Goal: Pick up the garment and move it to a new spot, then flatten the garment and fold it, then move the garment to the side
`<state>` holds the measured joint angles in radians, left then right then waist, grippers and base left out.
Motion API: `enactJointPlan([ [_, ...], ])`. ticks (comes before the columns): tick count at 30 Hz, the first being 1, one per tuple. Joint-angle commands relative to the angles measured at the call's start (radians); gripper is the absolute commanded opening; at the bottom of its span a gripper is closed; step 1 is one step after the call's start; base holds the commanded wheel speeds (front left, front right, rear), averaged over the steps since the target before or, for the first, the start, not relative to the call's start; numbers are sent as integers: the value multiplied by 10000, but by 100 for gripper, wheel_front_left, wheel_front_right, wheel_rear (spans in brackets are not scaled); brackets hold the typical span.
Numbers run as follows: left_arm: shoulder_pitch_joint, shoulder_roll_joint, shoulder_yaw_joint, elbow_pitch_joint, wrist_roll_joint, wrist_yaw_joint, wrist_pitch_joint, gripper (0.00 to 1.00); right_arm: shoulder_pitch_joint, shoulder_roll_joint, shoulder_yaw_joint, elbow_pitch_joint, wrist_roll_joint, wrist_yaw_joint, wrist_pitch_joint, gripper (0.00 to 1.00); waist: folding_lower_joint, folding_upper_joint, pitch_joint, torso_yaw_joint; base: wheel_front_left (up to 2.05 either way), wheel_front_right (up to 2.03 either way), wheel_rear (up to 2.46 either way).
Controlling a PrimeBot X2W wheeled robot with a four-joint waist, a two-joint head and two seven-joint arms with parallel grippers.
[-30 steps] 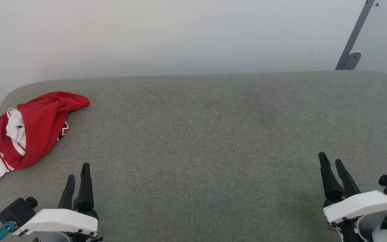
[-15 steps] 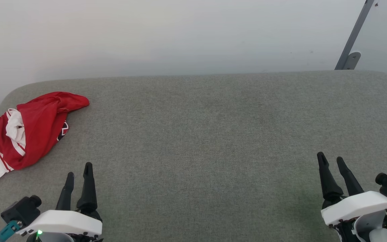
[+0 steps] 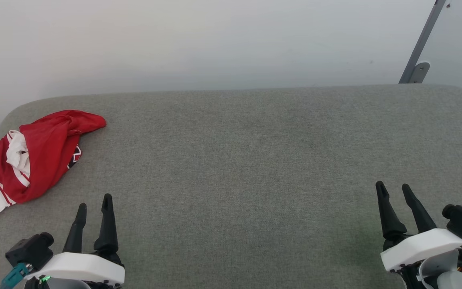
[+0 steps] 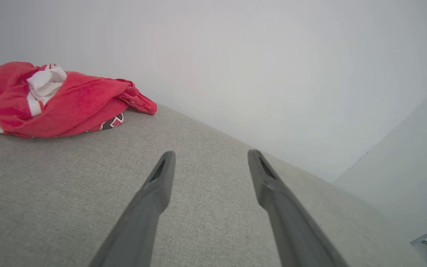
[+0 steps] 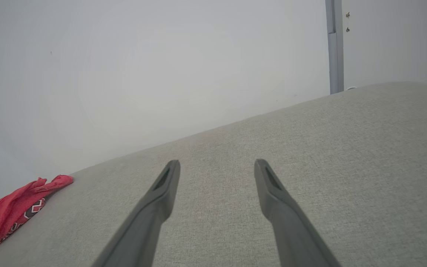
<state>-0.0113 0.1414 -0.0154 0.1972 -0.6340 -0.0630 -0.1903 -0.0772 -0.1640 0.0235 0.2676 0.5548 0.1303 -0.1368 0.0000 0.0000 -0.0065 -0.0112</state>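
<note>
Awaiting pickup: crumpled garment [image 3: 38,152] | left gripper [image 3: 94,201] near it, jaws wide (ready) | right gripper [image 3: 393,186] well apart, wide too

Right claw [image 5: 217,163] spread, empty, seemingly above grey surface [image 5: 347,148]; crumpled garment [image 5: 17,207] far left.

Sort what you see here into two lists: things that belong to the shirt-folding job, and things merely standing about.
Belongs to the job:
- garment, crumpled at the left end
- left gripper, open, empty
- right gripper, open, empty
- grey padded surface, where the garment lies

Just standing about:
- grey metal post
- pale wall
</note>
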Motion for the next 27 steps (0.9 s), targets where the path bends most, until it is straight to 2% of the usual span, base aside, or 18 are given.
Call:
enactJointPlan([
  [1, 73, 93, -29, -68, 272, -71, -108, 100, -170, -62, 7, -64, -272, 5, -105, 100, 0, 0, -1, -3, 0, 0, 0],
  [27, 109, 61, 85, -20, 2509, -264, -618, 100, -155, -273, 201, 29, -2267, 5, -694, 100, 0, 0, 2, -34, 0, 0, 0],
])
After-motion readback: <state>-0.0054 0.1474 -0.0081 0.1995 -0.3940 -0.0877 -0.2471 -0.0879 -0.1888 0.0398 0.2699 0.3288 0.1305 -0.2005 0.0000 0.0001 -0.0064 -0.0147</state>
